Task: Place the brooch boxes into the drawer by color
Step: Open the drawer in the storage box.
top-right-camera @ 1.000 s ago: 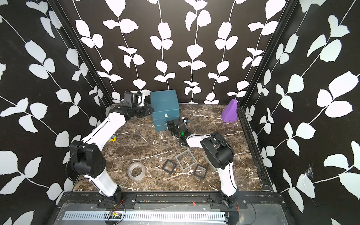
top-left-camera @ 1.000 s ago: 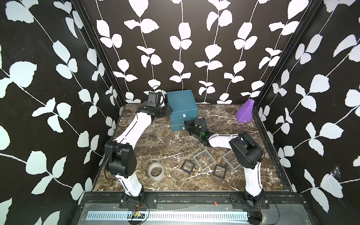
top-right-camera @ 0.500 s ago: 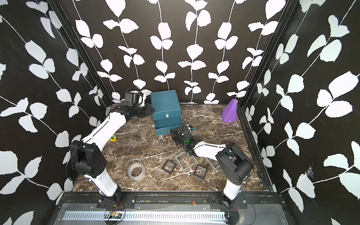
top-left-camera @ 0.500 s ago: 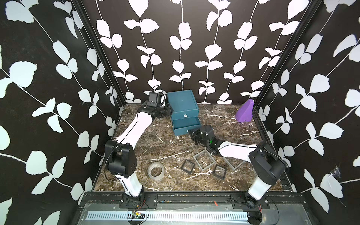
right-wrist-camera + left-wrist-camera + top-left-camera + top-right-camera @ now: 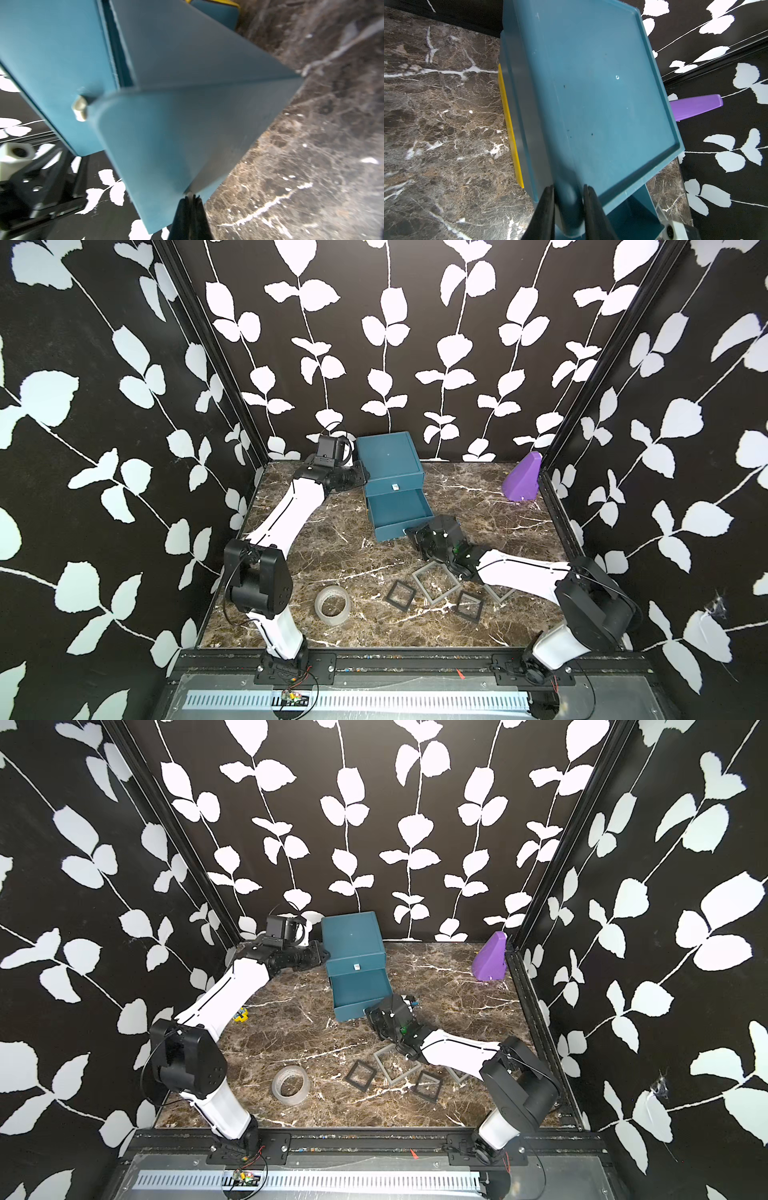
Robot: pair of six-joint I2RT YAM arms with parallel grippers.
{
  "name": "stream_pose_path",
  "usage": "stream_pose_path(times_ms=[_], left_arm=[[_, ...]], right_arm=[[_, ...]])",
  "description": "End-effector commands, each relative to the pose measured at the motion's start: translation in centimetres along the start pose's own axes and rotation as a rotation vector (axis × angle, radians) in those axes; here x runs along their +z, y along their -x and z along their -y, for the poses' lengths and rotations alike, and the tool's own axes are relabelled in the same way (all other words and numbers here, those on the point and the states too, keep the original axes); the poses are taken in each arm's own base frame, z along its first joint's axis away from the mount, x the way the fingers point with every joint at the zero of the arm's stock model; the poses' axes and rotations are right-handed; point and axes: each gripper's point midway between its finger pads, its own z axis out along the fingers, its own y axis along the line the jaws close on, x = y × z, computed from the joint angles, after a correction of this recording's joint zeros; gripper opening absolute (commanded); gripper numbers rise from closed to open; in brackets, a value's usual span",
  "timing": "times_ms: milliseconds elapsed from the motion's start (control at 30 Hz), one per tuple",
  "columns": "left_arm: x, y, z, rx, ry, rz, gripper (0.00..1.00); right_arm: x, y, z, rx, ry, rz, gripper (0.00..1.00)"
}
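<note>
The drawer (image 5: 388,456) (image 5: 352,938) is a teal chest at the back of the table. One of its trays (image 5: 397,510) below the top one is pulled out and holds nothing. My right gripper (image 5: 409,531) (image 5: 190,197) is shut on that tray's white pull tab. My left gripper (image 5: 360,477) (image 5: 569,199) is shut on the chest's top edge at its left side. Two black brooch boxes (image 5: 401,594) (image 5: 469,605) and a grey one (image 5: 436,584) lie flat near the front. Another grey one (image 5: 498,593) is partly hidden under my right arm.
A clear tape roll (image 5: 332,605) lies at the front left. A purple wedge (image 5: 521,479) stands in the back right corner. A small yellow object (image 5: 240,1015) peeks out from under my left arm. Dark leaf-patterned walls close in three sides.
The chest was fully closed a second ago. My right gripper has moved toward the front with the pull tab, sliding the tray out. The left arm has stayed put.
</note>
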Motion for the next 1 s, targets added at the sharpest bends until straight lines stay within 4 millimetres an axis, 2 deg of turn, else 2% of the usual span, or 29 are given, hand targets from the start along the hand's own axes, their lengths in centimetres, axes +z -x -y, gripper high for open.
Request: stream_pose_path(times_ms=[0, 200, 333, 367, 500, 600, 767, 867, 967], left_arm=[[0.1, -0.8, 0.8, 0.027, -0.023, -0.038, 0.2], [-0.1, -0.9, 0.9, 0.026, -0.024, -0.036, 0.2], [-0.3, -0.8, 1.0, 0.026, -0.024, -0.032, 0.21], [-0.4, -0.7, 1.1, 0.026, -0.026, -0.03, 0.22], [-0.8, -0.5, 1.3, 0.029, -0.027, -0.022, 0.26], [-1.2, -0.4, 1.4, 0.031, -0.026, -0.017, 0.3], [-1.8, -0.3, 1.6, 0.031, -0.027, -0.006, 0.37], [-2.6, -0.1, 1.6, 0.034, -0.018, 0.008, 0.46], [-3.5, 0.1, 1.6, 0.037, 0.0, 0.025, 0.53]], right_arm=[[-0.8, -0.5, 0.5, 0.222, -0.016, 0.002, 0.0], [-0.9, 0.0, 1.6, 0.233, -0.033, 0.034, 0.0], [-1.0, -0.1, 1.7, 0.22, -0.048, 0.03, 0.0], [-1.2, -0.1, 1.7, 0.217, -0.055, 0.033, 0.02], [-2.0, 0.1, 1.4, 0.188, -0.073, 0.045, 0.27], [-2.4, 0.2, 0.7, 0.163, -0.068, 0.046, 0.37], [-3.1, 0.1, -0.7, 0.112, -0.066, 0.035, 0.47], [-4.7, 0.6, -1.5, 0.049, -0.098, 0.053, 0.5], [-6.7, 2.1, -2.2, -0.03, -0.128, 0.087, 0.52]])
